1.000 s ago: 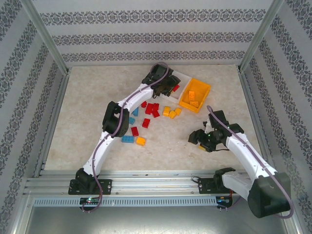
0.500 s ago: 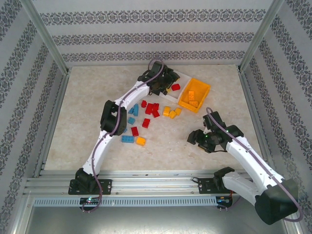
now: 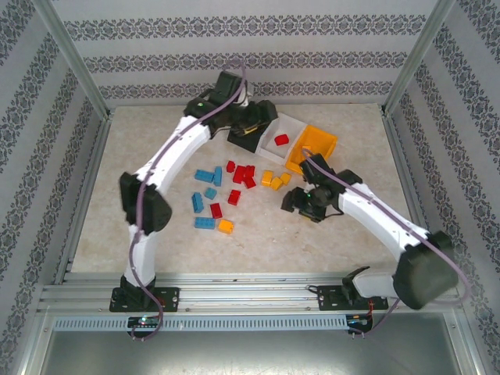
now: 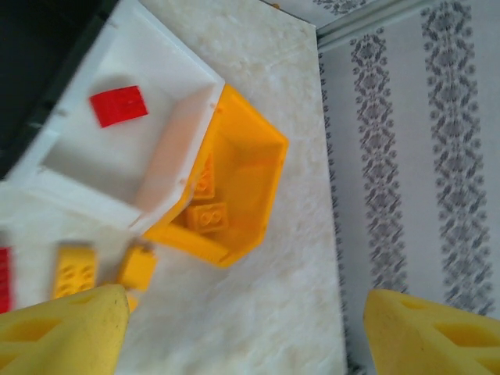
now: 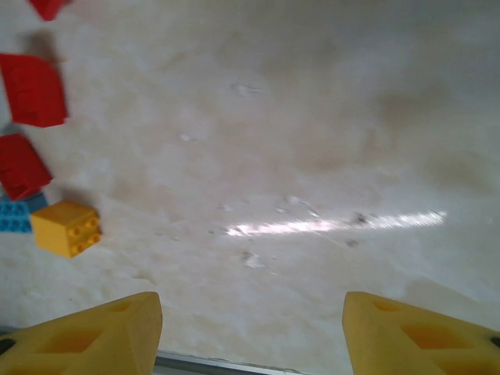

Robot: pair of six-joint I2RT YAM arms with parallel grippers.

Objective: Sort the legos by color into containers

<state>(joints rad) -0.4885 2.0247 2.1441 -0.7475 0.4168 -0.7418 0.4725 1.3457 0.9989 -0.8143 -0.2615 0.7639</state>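
While the left gripper point(image 3: 248, 134) hangs over the far bins, its yellow fingers point(image 4: 62, 332) stand wide apart with nothing between them. From its wrist camera I see the white bin point(image 4: 168, 55) holding one red brick point(image 4: 117, 105). The orange bin point(image 4: 254, 148) is pressed against the white bin's side and has a couple of orange-yellow bricks point(image 4: 207, 217) in it. The black bin point(image 4: 39, 62) lies along the white bin's other side.

The right gripper point(image 3: 301, 201) sits low over the pale marbled table point(image 3: 135, 150), just right of the loose legos. Its jaws are also spread and empty. Its own camera looks down on bare tabletop, with a lone yellow brick point(image 5: 66, 228) off to the left, near two red pieces point(image 5: 31, 90) and the edge of a blue one point(image 5: 14, 215).

Most of the legos lie loose mid-table: light blue ones point(image 3: 205, 175) on the left, a red cluster point(image 3: 246, 173) in the middle, and three yellow blocks point(image 3: 275, 181) close to the orange bin. Nearer the arm bases, another yellow piece point(image 3: 226, 226) lies beside a blue plate point(image 3: 205, 223).
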